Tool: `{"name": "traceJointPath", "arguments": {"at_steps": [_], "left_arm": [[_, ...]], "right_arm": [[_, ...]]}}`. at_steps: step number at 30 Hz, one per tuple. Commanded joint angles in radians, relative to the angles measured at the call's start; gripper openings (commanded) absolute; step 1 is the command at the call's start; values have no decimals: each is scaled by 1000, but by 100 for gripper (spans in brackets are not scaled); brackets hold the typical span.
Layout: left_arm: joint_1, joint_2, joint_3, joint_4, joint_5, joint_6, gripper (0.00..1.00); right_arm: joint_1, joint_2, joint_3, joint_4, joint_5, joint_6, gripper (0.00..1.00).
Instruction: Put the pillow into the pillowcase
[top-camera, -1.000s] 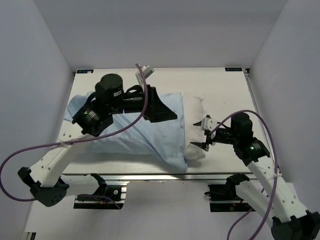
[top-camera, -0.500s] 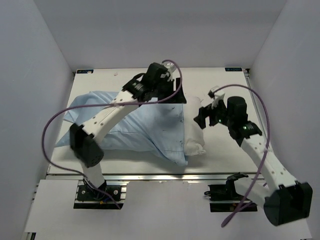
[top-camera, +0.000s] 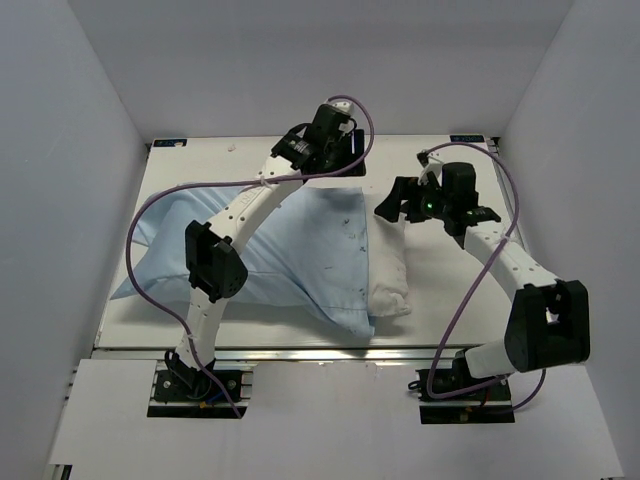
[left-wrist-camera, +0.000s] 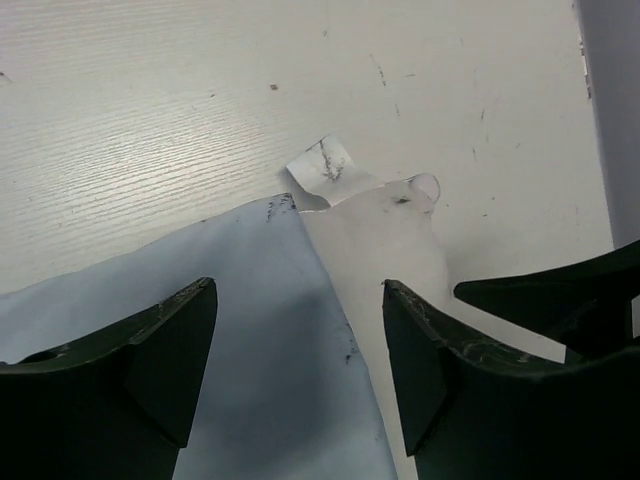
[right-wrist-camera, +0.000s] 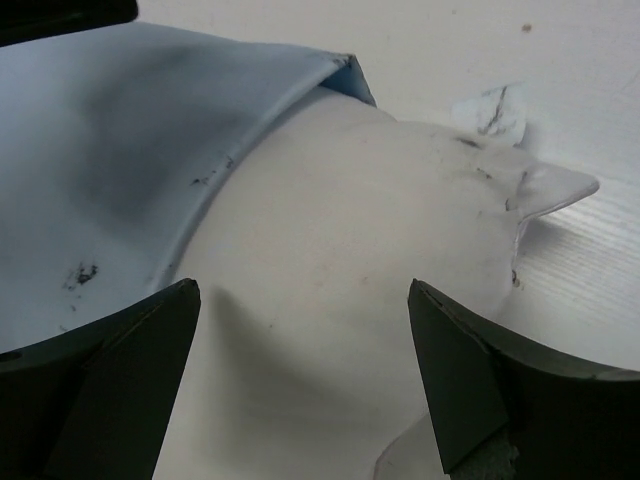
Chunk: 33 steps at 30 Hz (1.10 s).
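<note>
The pillow (top-camera: 390, 268) lies mid-surface, mostly inside the pillowcase (top-camera: 300, 245), its bare end sticking out toward the surface's (top-camera: 455, 290) right edge, while the left end effector (left-wrist-camera: 298, 320) and right end effector (right-wrist-camera: 302, 310) hang wide open and empty over its far corner.

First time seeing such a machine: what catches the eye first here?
A light-blue pillowcase sprawls across the table, with the white pillow poking out of its right end. Both arms reach to the far corner of that end, where the left gripper and right gripper hang open well above the fabric.
</note>
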Motion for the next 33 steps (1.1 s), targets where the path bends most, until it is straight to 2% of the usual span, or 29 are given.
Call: {"name": "traceJointPath", "arguments": {"at_steps": [1,8,11,12,15,18,21,24,30,33], "left_arm": [[-1,0,-39,21,-14,28,77],[-1,24,-164,60,49,21,73],[-1,-5,-215,106,49,24,74],[-1,-11,-220,113,49,28,74],[-1,-5,-189,104,47,41,75],[-1,23,-142,71,84,54,75],[-4,-6,-183,106,139,40,75],[-9,-43,-224,147,151,21,75],[-9,-42,-221,100,141,29,72],[-12,-40,-237,69,130,38,54]], "right_arm": [[-4,40,-8,48,-33,72,89],[-3,173,-14,26,-45,135,87],[-4,226,-5,40,-95,156,67],[-4,238,-5,45,-112,165,47],[3,255,-11,60,-154,170,20],[15,200,-42,126,-149,156,9],[29,126,-60,163,-125,123,0],[37,92,-60,166,-119,106,0],[57,63,-83,180,-134,123,0],[57,54,-83,181,-131,124,0]]}}
